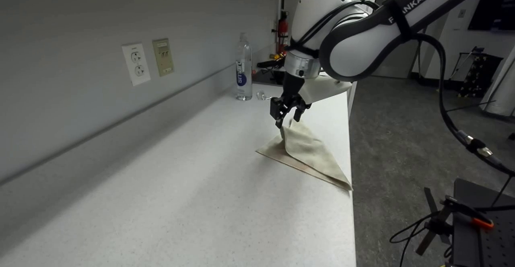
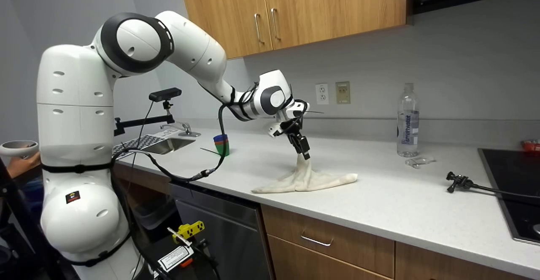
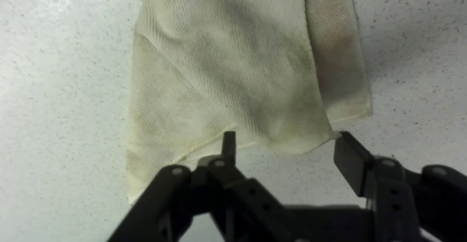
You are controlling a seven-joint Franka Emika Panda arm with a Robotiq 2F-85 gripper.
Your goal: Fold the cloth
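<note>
The beige cloth (image 1: 312,148) lies on the white counter in a rough triangle, with an upper layer lying over a lower one. In an exterior view the cloth (image 2: 304,179) rises in a peak up to the fingertips. My gripper (image 1: 288,122) is just above this raised part. In the wrist view the fingers of my gripper (image 3: 285,134) are wide apart. A corner of the cloth (image 3: 255,63) touches the tip of the right finger, and the cloth's edge lies between the fingers without being pinched. The gripper also shows in an exterior view (image 2: 304,150).
A water bottle (image 1: 244,70) stands near the wall, with a small clear object (image 2: 419,161) beside it. A stacked cup (image 2: 221,144) stands by the sink. A black mount (image 2: 460,182) lies near the cooktop (image 2: 519,187). The counter's front edge (image 1: 352,218) runs close to the cloth.
</note>
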